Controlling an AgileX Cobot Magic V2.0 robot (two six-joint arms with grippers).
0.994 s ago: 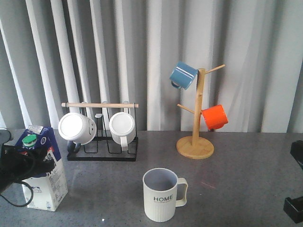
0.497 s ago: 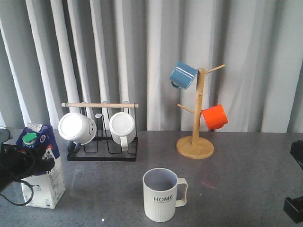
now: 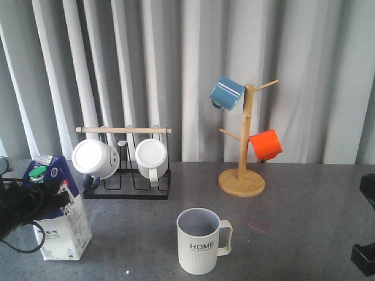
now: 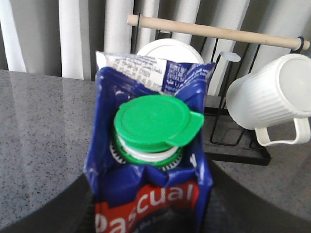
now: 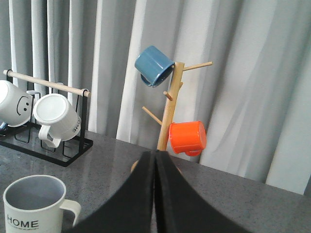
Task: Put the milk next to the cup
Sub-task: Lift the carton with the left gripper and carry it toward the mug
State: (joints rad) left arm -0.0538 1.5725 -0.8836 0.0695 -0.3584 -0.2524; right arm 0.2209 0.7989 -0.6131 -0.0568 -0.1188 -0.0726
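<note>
— Where is the milk [image 3: 57,206]?

— At the left edge of the table [image 3: 293,199], tilted, its top leaning away from the cup [image 3: 202,240]. My left jaws [image 3: 23,199] are clamped on its upper part; in my left wrist view the green cap [image 4: 154,122] and the red label sit right in front of me. I cannot tell whether its base touches the table.

— And the cup?

— Upright near the table's front edge, about mid-table, "HOME" facing forward, handle to the right. Well apart from the milk.

— Your right jaws [image 5: 155,194]?

— Pressed together, nothing between them, well above the table at the right side.

— Anything else?

— A black wire rack [image 3: 126,175] with two white mugs behind the milk; a wooden mug tree [image 3: 243,152] carrying a blue mug [image 3: 227,92] and an orange mug [image 3: 265,144].
</note>
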